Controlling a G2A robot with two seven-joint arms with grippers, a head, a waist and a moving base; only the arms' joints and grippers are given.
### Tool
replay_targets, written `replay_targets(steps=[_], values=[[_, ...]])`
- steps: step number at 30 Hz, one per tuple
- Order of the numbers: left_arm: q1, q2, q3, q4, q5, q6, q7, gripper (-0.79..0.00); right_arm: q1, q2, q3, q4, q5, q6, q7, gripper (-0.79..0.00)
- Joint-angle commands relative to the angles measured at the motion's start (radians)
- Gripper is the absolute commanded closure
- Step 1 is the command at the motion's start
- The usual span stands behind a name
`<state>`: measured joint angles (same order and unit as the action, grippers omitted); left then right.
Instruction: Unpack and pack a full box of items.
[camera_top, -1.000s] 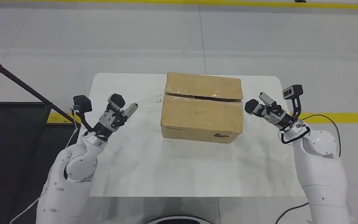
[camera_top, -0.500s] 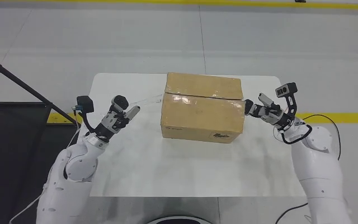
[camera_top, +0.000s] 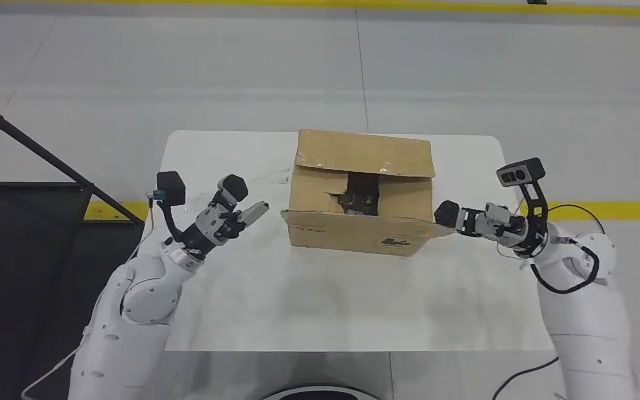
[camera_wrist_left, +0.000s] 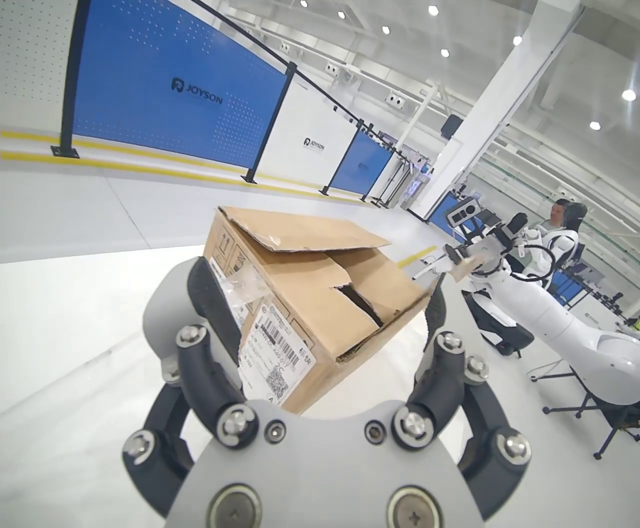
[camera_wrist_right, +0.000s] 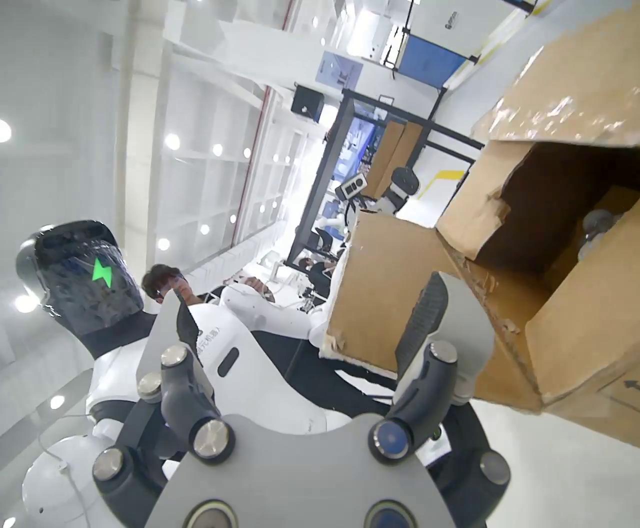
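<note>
A brown cardboard box (camera_top: 365, 155) (camera_wrist_left: 300, 295) (camera_wrist_right: 575, 320) is found at the middle of the far half of the white table (camera_top: 300, 300). Its near top flap (camera_top: 320, 190) (camera_wrist_right: 370, 295) is lifted, and a dark gap is exposed. A pale item (camera_wrist_right: 595, 225) is seen inside but cannot be identified.

The right gripper (camera_top: 445, 214) (camera_wrist_right: 305, 290) is spread wide, with the flap's corner lying between its fingers. Whether the flap is touched cannot be told.

The left gripper (camera_top: 252, 211) (camera_wrist_left: 320, 282) is held near the box's left end, apart from it, with its fingers spread and nothing grasped.
</note>
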<state>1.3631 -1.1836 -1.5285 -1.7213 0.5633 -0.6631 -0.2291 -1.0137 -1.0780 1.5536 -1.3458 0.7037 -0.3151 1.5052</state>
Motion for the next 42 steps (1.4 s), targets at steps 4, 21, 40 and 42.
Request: replay_targets(steps=[4, 21, 40, 42], values=[[-0.009, 0.003, 0.017, 0.011, 0.017, -0.016, -0.030, -0.785, -0.083, 0.024, -0.001, -0.145, -0.143, -0.014, -0.013, -0.785], [-0.001, 0.025, 0.058, 0.043, 0.165, -0.079, -0.161, -0.785, -0.097, 0.084, -0.093, -0.170, -0.183, -0.104, -0.173, -0.785], [0.006, 0.030, 0.062, 0.048, 0.165, -0.067, -0.119, -0.785, -0.031, 0.068, -0.151, -0.114, -0.139, 0.081, -0.409, -0.785], [0.006, 0.030, 0.062, 0.048, 0.165, -0.067, -0.119, -0.785, -0.006, 0.063, -0.181, -0.102, -0.164, 0.127, -0.464, -0.785]])
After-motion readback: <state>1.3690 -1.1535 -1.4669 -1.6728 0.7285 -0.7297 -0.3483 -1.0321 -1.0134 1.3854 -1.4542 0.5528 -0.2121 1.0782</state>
